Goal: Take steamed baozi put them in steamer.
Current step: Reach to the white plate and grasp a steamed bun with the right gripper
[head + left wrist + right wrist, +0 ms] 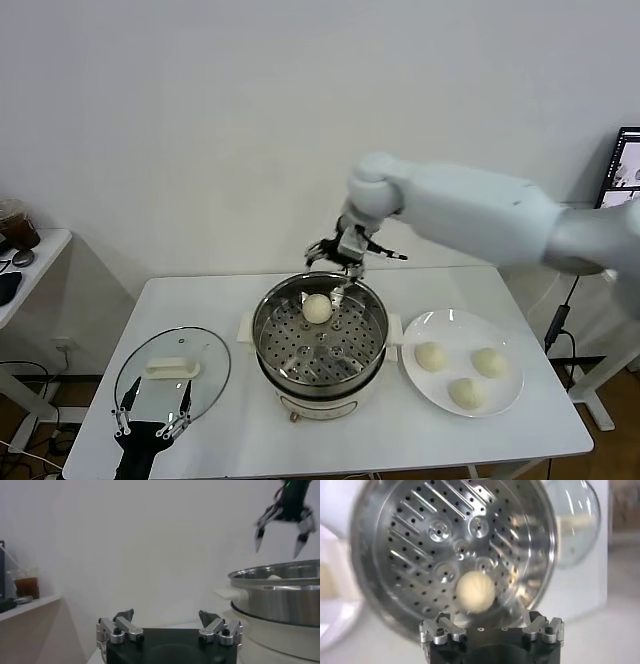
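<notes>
Spread wide and empty, the right gripper hung just above the far rim of the steamer, its fingers parted over the pot. One steamed baozi lay on the perforated tray inside, toward the far side, while three more baozi sat on the white plate just to the right of the steamer. Well above the near left part of the table, the left gripper waited with its fingers apart, over the near part of the glass lid.
</notes>
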### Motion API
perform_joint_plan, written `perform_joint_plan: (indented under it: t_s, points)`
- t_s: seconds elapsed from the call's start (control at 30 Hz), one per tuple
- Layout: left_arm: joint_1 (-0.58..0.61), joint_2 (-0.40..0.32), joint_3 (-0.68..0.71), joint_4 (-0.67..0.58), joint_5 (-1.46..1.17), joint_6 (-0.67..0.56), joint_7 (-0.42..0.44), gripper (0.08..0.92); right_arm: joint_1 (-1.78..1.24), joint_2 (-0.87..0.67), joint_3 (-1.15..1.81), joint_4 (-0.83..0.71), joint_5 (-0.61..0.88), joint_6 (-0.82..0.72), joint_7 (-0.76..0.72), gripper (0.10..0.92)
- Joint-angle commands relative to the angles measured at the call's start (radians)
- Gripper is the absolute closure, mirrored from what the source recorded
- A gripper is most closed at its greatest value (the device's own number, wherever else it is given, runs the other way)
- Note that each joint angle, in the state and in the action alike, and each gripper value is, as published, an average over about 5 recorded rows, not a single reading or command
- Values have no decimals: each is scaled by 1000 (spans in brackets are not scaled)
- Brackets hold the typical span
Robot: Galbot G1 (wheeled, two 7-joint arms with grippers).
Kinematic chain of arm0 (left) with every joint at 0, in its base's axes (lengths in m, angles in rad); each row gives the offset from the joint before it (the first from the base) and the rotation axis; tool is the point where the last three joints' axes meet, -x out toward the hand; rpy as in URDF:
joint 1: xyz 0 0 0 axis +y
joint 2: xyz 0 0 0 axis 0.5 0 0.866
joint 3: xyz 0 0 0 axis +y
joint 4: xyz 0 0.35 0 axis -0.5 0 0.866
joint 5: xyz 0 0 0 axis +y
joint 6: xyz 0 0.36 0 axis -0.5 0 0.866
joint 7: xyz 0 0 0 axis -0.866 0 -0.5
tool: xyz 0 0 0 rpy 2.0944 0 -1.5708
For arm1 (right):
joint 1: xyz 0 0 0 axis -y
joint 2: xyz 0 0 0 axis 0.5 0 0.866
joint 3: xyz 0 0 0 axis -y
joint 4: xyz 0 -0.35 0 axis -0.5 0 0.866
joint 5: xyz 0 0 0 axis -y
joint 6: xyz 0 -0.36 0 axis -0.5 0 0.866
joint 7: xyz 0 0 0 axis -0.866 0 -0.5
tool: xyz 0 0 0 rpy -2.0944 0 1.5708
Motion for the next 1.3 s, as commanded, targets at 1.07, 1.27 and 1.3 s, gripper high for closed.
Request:
perform_joint_plan:
  t_s: [1.07,1.27,1.3]
  points:
    - [-24,5,-6,23,18,6,-1,177,-611,-480,324,84,-95,-574,-24,203]
    - [-26,3,-6,24,18,8,0,177,-671,-414,366,31,-126,-576,-16,203]
    - [-26,3,-6,24,18,8,-1,177,-674,-405,369,23,-128,-576,-15,203]
